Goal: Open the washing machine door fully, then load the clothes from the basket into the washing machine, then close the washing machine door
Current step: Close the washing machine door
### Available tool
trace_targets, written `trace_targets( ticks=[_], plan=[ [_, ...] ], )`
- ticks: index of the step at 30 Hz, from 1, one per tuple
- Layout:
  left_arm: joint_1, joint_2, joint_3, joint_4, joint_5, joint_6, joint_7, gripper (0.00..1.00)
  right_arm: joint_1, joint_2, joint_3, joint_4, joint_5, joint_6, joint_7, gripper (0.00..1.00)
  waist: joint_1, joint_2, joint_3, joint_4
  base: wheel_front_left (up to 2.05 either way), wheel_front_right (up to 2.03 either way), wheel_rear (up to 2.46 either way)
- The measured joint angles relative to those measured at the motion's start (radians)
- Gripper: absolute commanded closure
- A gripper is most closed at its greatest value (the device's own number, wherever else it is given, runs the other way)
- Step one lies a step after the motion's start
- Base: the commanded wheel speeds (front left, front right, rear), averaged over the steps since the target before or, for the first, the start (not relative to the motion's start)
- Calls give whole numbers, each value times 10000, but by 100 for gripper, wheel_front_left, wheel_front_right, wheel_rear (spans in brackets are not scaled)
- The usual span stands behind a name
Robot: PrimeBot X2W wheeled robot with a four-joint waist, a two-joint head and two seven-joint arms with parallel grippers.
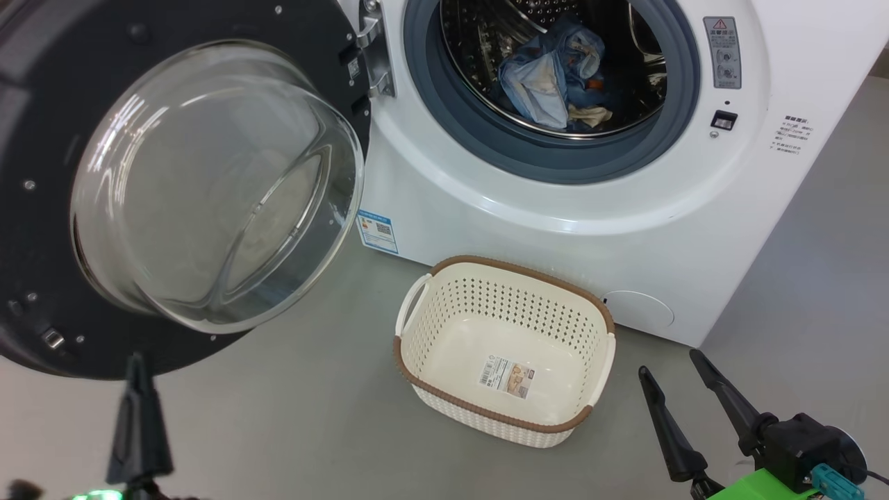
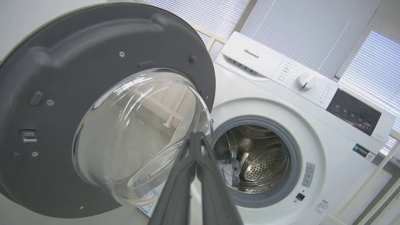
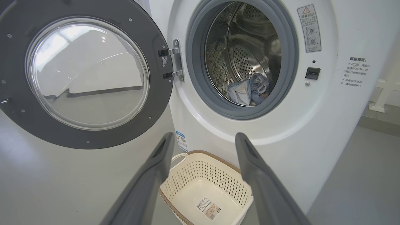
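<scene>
- We see two grippers: the left gripper (image 1: 137, 361) sits at the lower left with its two fingers pressed together and nothing between them, its tip in front of the door's lower edge
- In its own wrist view the left gripper (image 2: 196, 135) comes to one closed point in front of the glass bowl
- The right gripper (image 1: 668, 363) hovers at the lower right with its two fingers spread apart and holding nothing; in its own view the right gripper (image 3: 204, 137) frames the basket
- One basket (image 1: 514, 305) stands on the grey floor just in front of the washing machine, its bare bottom carrying one sticker (image 1: 507, 377); the right wrist view looks down into the basket (image 3: 206, 168) too
- One door (image 1: 208, 187) is swung wide open to the left, its glass bowl bulging towards us; the right wrist view gives the door (image 3: 87, 72) nearly face on, with one hinge (image 3: 176, 61)
- One washing machine (image 1: 555, 208) with one round cap (image 1: 639, 310) low on its front
- The clothes (image 1: 549, 76) lie in one heap inside the drum; we cannot count the pieces
- From the left wrist we also get the top panel with one dial (image 2: 305, 82), and window blinds (image 2: 312, 28) behind
</scene>
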Motion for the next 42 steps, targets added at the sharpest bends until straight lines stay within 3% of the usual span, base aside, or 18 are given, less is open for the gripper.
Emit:
trace_targets(
  ticks=[2,3,6,15,20,31,37,42],
  plan=[
    [-110,-86,268,-362,-1383,-219,-2,100,0,2,-6,-15,0,0,23,0,0,0,19,13,0,0,0],
    [-304,-130,522,-748,-2907,-372,0,100,0,2,-6,-42,0,0,23,0,0,0,36,14,0,0,0],
    [-684,-155,1064,-1313,-4974,-495,111,100,0,0,-19,-69,0,0,23,0,0,0,77,7,0,0,0],
    [-2251,1005,3664,-1164,-8700,-525,665,100,-1,-52,-50,-261,0,0,113,0,0,0,319,-93,0,0,0],
    [-3267,1858,4690,100,-9804,-502,989,100,-4,-178,-79,-337,0,0,155,0,0,0,496,-166,0,0,0],
    [-5123,3689,5683,3799,-11081,372,2098,100,-96,-414,-69,-499,4,0,290,0,0,0,896,-347,0,0,0],
    [-5699,4178,5846,5392,-11645,646,2719,100,-168,-573,-44,-562,21,0,372,0,0,0,1098,-431,0,0,0],
    [-5889,4428,5751,5883,-11754,727,3252,100,-272,-688,-40,-662,40,0,391,0,0,0,1233,-494,0,0,0]
  ],
)
